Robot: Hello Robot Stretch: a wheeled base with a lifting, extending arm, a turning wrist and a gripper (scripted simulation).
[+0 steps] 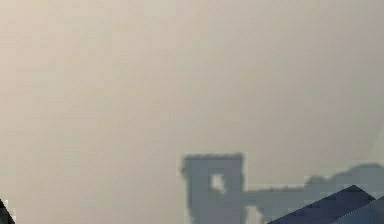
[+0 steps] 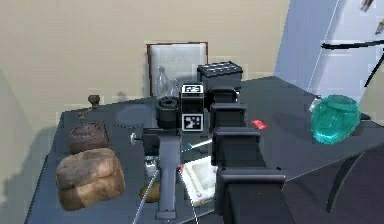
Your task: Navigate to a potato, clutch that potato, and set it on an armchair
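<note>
- Forward view: a bare beige wall (image 1: 150,80), with a dark blue corner (image 1: 340,208) at 5 o'clock.
- Arm side view: the gripper (image 2: 166,200) hangs over a dark counter (image 2: 290,140). I cannot tell whether its fingers are apart, together or holding anything.
- A small tan lump (image 2: 150,191), possibly the potato, lies at the fingers' 9 o'clock.
- A bread loaf (image 2: 90,178) sits farther toward 9 o'clock, and a green bowl (image 2: 335,117) at 2 o'clock.

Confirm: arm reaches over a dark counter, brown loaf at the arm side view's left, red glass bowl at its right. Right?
Wrong colour: the glass bowl is teal-green, not red, as the arm side view shows. The arm does reach over the dark counter, with the brown loaf at left.
</note>
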